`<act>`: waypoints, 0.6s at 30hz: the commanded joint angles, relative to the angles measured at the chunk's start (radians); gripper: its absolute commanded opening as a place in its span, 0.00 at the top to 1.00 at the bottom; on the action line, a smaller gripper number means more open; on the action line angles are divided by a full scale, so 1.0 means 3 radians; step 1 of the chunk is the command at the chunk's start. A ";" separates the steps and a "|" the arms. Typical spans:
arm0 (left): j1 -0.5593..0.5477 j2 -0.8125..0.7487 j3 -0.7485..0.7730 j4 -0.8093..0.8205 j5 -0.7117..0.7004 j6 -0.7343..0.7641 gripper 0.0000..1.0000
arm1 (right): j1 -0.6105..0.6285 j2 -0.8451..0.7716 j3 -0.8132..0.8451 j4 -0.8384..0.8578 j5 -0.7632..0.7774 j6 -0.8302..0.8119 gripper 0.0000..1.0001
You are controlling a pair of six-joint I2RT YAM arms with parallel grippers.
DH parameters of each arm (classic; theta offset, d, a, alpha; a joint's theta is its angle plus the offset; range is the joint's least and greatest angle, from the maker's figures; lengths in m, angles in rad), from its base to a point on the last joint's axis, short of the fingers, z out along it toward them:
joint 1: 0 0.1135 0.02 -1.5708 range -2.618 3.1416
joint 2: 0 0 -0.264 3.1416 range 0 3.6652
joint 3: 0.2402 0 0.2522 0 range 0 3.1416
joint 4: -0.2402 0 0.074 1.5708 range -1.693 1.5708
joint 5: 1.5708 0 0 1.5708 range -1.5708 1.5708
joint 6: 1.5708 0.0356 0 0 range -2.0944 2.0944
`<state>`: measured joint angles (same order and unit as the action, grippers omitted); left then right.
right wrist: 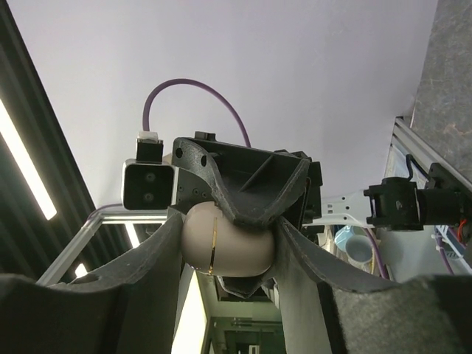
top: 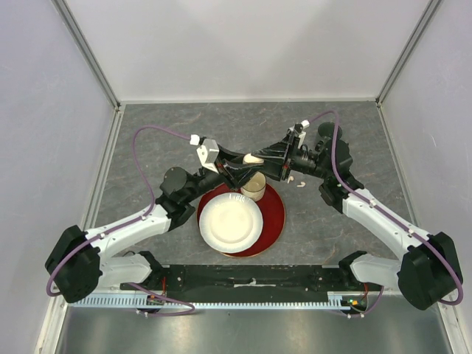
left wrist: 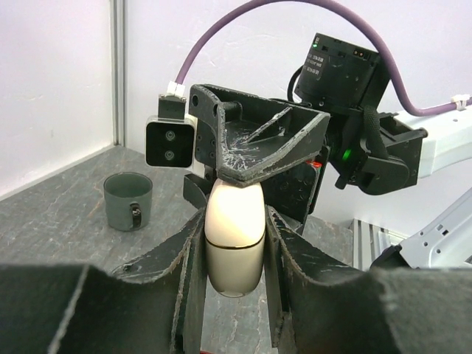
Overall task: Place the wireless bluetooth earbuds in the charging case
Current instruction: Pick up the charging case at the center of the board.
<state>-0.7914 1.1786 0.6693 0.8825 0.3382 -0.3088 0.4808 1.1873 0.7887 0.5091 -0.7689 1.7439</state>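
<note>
My left gripper (left wrist: 234, 228) and my right gripper (right wrist: 228, 243) both clasp the cream charging case (top: 253, 158), each from its own side. They hold it in the air over the middle of the table, high above the paper cup (top: 254, 187). The lid of the case looks shut. The white earbuds (top: 299, 181) lie on the table near the cup, on its side toward the right edge. The cup stands at the far rim of the red tray (top: 274, 214).
</note>
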 commanded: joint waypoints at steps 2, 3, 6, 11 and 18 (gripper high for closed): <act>-0.0031 0.0014 -0.0083 0.0269 -0.0120 -0.0070 0.60 | 0.0023 -0.0102 -0.0098 0.0675 0.0062 0.0348 0.71; -0.0041 0.0014 -0.0094 0.0310 -0.0125 -0.0075 0.60 | 0.0028 -0.0102 -0.0118 0.0736 0.0093 0.0384 0.71; -0.0052 0.0009 -0.0134 0.0376 -0.0140 -0.0065 0.60 | 0.0023 -0.0108 -0.0134 0.0773 0.0103 0.0415 0.71; -0.0072 0.0019 -0.0175 0.0510 -0.0145 -0.0029 0.60 | 0.0023 -0.0118 -0.0118 0.0824 0.0124 0.0445 0.71; -0.0093 0.0024 -0.0170 0.0545 -0.0161 0.0002 0.60 | 0.0018 -0.0143 -0.0195 0.1002 0.0190 0.0527 0.71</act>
<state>-0.8143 1.1801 0.6273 1.0103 0.3145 -0.3134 0.4889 1.1809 0.7246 0.6888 -0.7490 1.8553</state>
